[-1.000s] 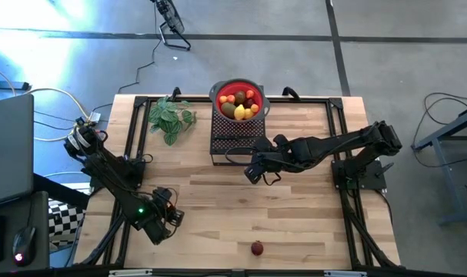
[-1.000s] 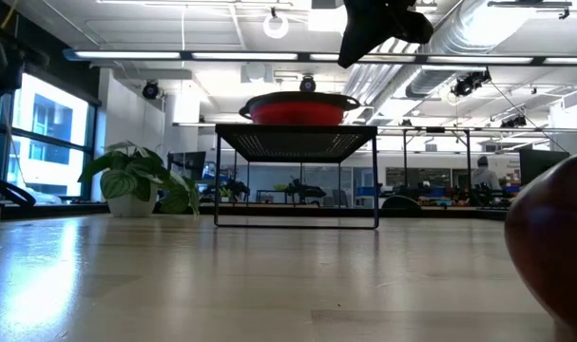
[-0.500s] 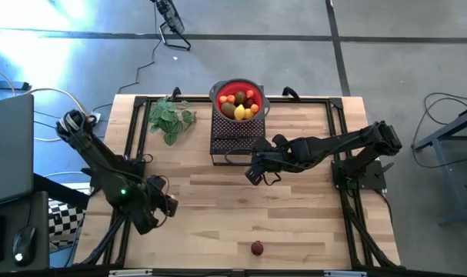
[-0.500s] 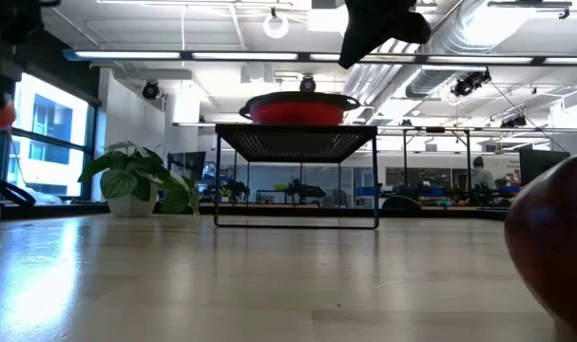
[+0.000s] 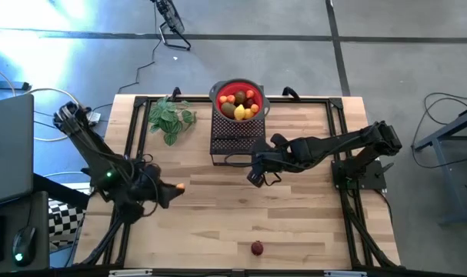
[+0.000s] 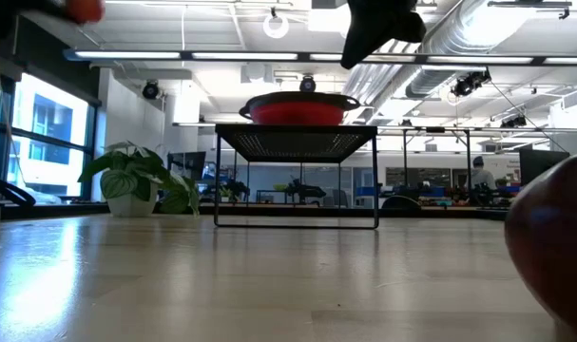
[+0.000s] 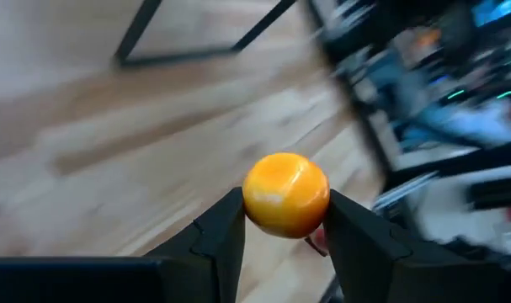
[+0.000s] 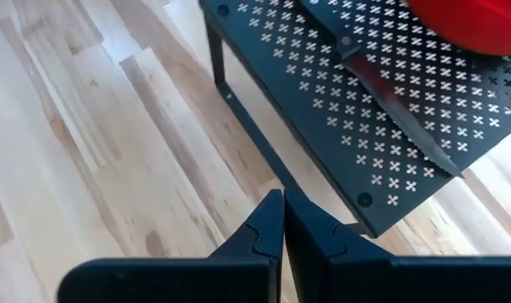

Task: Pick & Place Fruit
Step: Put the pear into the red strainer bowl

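A small orange fruit (image 7: pixel 285 193) sits between the fingers of my left gripper (image 5: pixel 172 187), which is shut on it above the table's left part; the low view shows the orange fruit (image 6: pixel 84 9) high up. A red bowl (image 5: pixel 220 91) filled with fruit (image 5: pixel 239 105) stands on a black perforated stand (image 5: pixel 235 140) at the far middle. One dark red fruit (image 5: pixel 257 248) rests on the table near the front edge. My right gripper (image 5: pixel 253 178) hovers shut, holding nothing, just in front of the stand. My left gripper pinches the orange fruit at its two opposite sides (image 7: pixel 253 210) between its two fingers (image 7: pixel 223 237), near their free ends. The fingers slant downward, pointing toward the table's right. The fruit is lifted clear of the table.
A green leafy plant (image 5: pixel 170 117) lies at the far left beside the stand. A black-handled knife (image 8: pixel 390 105) lies on the stand next to the bowl. Bare wood spreads between the two grippers and the front edge.
My left gripper has risen and gone toward the table's far edge, tipping from pointing steeply down to a shallow slant. The orange fruit has gone up with it, climbing to the top of the low view.
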{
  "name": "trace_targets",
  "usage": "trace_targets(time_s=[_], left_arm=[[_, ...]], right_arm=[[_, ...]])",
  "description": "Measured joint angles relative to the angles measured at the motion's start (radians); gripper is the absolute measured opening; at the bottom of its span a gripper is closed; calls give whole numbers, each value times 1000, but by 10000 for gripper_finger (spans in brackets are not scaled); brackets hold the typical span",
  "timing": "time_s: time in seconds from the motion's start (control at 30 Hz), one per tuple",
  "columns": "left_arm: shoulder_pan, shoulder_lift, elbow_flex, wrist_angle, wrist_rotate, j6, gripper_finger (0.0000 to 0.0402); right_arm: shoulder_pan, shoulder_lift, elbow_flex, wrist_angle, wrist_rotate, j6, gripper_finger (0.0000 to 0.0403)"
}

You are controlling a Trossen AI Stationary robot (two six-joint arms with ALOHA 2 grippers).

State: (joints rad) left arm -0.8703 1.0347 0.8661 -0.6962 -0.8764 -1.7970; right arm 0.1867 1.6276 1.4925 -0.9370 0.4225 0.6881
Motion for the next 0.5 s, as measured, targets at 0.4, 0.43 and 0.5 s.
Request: trace_targets(time_s=[0.4, 0.43, 0.5], left_arm=[[145, -105, 0, 366, -176, 624, 143], [177, -109, 0, 389, -156, 676, 143], [244, -114, 0, 427, -102, 761, 143]], right_arm=[[0, -6, 0, -107, 11, -39, 4], [0, -9, 0, -112, 24, -39, 4], [0, -15, 0, -118, 34, -38, 4]])
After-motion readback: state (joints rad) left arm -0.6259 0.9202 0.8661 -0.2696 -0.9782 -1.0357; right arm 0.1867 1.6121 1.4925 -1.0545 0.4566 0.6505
